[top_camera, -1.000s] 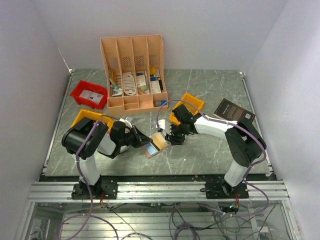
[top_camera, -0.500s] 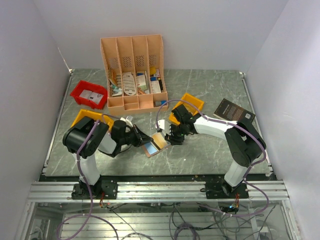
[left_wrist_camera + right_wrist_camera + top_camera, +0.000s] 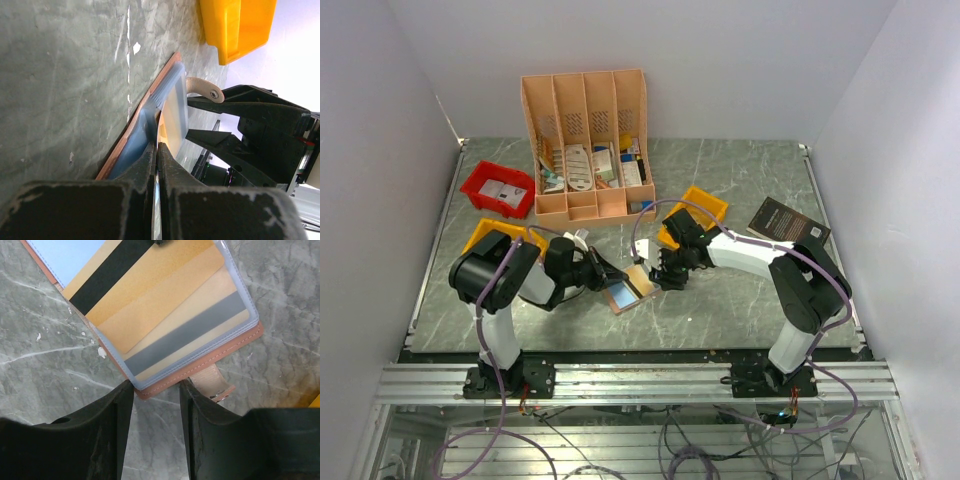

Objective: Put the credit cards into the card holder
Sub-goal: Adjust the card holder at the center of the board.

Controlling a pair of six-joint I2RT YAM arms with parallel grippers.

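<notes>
Holding tool: left tool (image 3: pixel 157 150), jaws pinched shut on a clear pocket panel of the card holder (image 3: pixel 628 290), which lies open on the worktop (image 3: pixel 740 310) between the two arms.
Free tool: right tool (image 3: pixel 156 390), jaws partly apart and empty, just beside the holder's stitched edge.
Card: black-striped credit card (image 3: pixel 115 270) lies in the holder, long axis slanting across the right tool's reach; whether fully seated, cannot tell.
Nearer arm: right, I judge, forearm low and stretched inward.
</notes>
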